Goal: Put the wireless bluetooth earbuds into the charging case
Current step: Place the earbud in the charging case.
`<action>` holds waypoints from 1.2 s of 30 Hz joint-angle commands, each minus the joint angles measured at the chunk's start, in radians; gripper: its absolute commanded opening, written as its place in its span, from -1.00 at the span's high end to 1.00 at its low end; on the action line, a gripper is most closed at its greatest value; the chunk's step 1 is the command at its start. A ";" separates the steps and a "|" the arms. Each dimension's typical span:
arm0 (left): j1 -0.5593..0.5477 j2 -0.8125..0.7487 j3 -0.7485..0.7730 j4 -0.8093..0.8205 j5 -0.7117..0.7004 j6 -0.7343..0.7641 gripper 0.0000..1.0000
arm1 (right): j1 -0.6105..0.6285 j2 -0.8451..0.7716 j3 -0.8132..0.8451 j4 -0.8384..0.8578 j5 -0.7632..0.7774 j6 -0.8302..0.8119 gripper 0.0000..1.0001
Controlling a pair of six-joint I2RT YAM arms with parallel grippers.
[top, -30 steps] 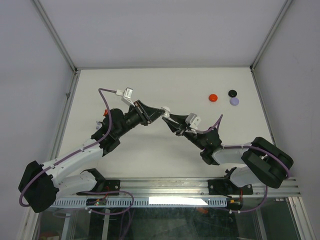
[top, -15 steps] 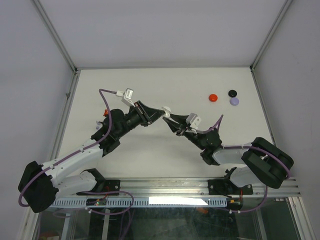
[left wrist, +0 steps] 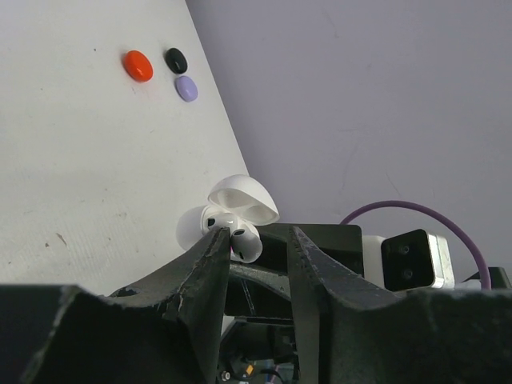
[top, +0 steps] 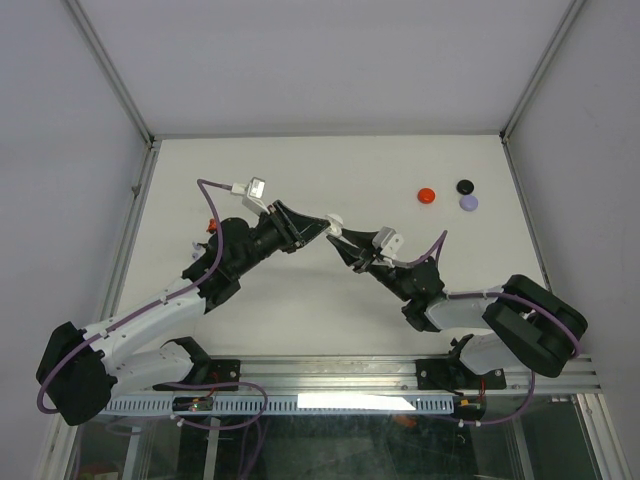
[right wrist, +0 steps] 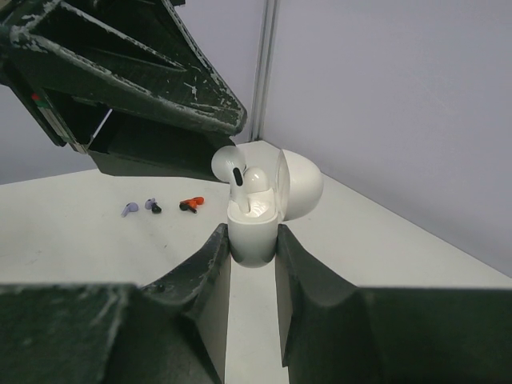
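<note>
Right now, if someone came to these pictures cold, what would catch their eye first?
The two arms meet nose to nose over mid-table. The right gripper clamps a white charging case with its lid open, while the left gripper, jaws apart, has one finger against a white earbud standing in the case's mouth. Next, a red piece, a black piece and a lavender piece lie close together near the far right corner of the table.

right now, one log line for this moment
left pincer: at white earbud, grip unclear; right pincer: shut on charging case, lid open; earbud at case opening, not seated; red piece, black piece, lavender piece loose
</note>
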State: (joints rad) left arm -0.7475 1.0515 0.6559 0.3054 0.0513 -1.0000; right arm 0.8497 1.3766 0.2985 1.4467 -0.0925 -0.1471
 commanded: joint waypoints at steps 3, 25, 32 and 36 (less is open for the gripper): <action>-0.014 0.004 0.043 -0.039 0.021 -0.002 0.27 | 0.005 -0.014 0.013 0.142 0.013 0.006 1.00; -0.063 -0.022 0.114 -0.151 0.001 0.063 0.02 | 0.003 0.006 -0.001 0.166 0.025 0.007 1.00; -0.064 -0.007 0.181 -0.215 0.003 0.178 -0.09 | 0.003 0.003 -0.002 0.168 0.025 0.007 1.00; -0.063 0.013 0.209 -0.215 0.030 0.209 -0.07 | 0.002 0.000 -0.004 0.165 0.025 0.006 1.00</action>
State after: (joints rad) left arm -0.7998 1.0554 0.8009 0.0772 0.0559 -0.8627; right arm 0.8497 1.3853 0.2966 1.4857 -0.0826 -0.1387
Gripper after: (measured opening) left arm 0.542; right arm 0.263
